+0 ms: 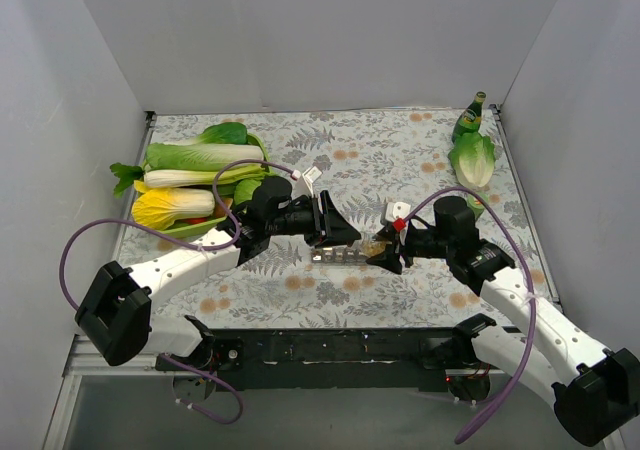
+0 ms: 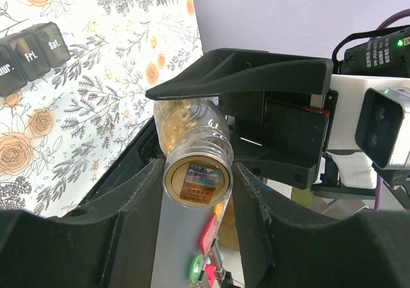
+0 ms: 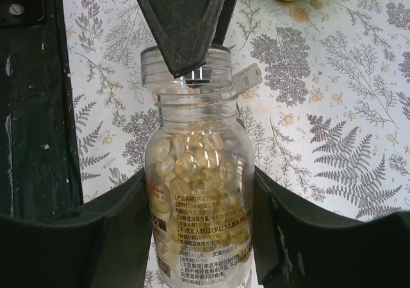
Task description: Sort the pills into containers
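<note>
Evidently the pill bottle (image 3: pixel 195 173) is held between the two arms so that it can be opened, not yet poured. The right gripper (image 3: pixel 200 192) pinches the clear body from both sides with the neck pointing away from its wrist, which steadies the bottle and leaves the top free. The left gripper (image 2: pixel 197 173) meets it from the opposite end, its fingers (image 2: pixel 138 224) pressed against either side of the capped end; I judge that one arm anchors while the other works the cap. The yellow pills (image 3: pixel 192 160) fill much of the bottle, so a careless tilt once it is open could spill many at once. The pill organiser (image 2: pixel 32 48) lies on the floral bench (image 1: pixel 400 150) close beside the meeting grippers, within easy reach for pouring. Its lids marked Fri. and Sat. look shut, and I see no pills in it, so sorting seems not yet begun.
</note>
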Controlling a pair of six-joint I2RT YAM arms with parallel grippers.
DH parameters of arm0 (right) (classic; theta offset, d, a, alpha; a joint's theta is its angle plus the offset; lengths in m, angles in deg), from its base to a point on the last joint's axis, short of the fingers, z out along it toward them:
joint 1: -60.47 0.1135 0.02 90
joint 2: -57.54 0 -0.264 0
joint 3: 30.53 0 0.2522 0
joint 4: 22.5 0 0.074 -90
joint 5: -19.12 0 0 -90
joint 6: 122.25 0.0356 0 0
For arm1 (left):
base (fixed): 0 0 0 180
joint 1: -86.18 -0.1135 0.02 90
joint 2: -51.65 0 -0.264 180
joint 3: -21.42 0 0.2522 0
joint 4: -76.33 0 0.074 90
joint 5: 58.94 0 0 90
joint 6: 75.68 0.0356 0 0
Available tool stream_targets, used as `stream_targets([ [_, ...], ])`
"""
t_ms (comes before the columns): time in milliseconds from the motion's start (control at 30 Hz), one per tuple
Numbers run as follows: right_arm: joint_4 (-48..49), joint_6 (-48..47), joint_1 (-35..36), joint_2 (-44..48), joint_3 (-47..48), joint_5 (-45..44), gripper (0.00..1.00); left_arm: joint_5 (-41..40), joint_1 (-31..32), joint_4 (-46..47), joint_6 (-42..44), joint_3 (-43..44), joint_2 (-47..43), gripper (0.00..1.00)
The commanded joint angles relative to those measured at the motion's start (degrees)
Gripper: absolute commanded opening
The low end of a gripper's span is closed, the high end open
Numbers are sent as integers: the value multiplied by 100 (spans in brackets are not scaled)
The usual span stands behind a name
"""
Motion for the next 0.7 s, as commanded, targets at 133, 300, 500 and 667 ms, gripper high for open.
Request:
stream_targets([
  [133, 88, 37, 59, -5, 303, 49, 13, -146, 28, -80, 3, 198, 37, 21],
  [300, 97, 54, 85, -49, 268, 5, 13, -84, 63, -10, -76, 251, 63, 21],
  [500, 79, 54, 129, -119, 276, -153, 12, -146, 151, -44, -146, 321, 98, 21],
  [667, 0, 19, 173, -216, 329, -285, 12, -295, 257, -386, -94, 488, 221, 20],
])
